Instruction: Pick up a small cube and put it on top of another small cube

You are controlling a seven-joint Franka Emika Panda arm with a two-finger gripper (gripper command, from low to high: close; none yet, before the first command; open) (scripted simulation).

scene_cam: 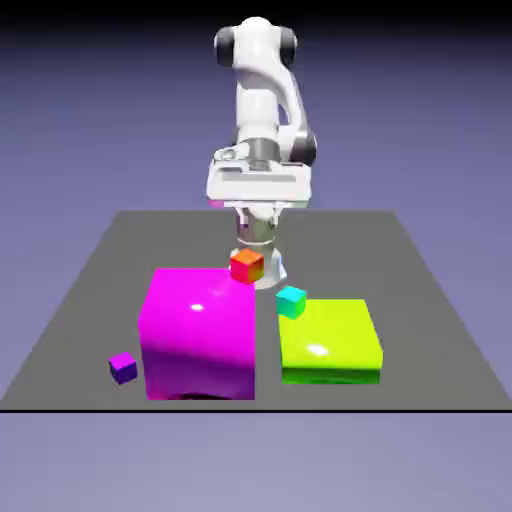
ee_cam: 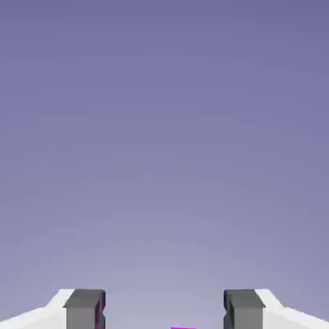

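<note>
Five blocks on the table (scene_cam: 420, 290)

Two big blocks: one magenta (scene_cam: 198, 335), one lime (scene_cam: 328, 342). Three small cubes: one purple (scene_cam: 123, 367), one orange-red (scene_cam: 246, 266), one cyan (scene_cam: 291, 301).

Checked both feeds from my end, no readable text, labels, brands, numbers or signs anywhere. Blocks, arm, table: all plain surfaces.

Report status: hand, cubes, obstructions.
Hand open, empty, raised near the base. No yellow cube in view; orange-red cube, cyan cube, purple cube untouched. Magenta block bulks alongside.
</note>
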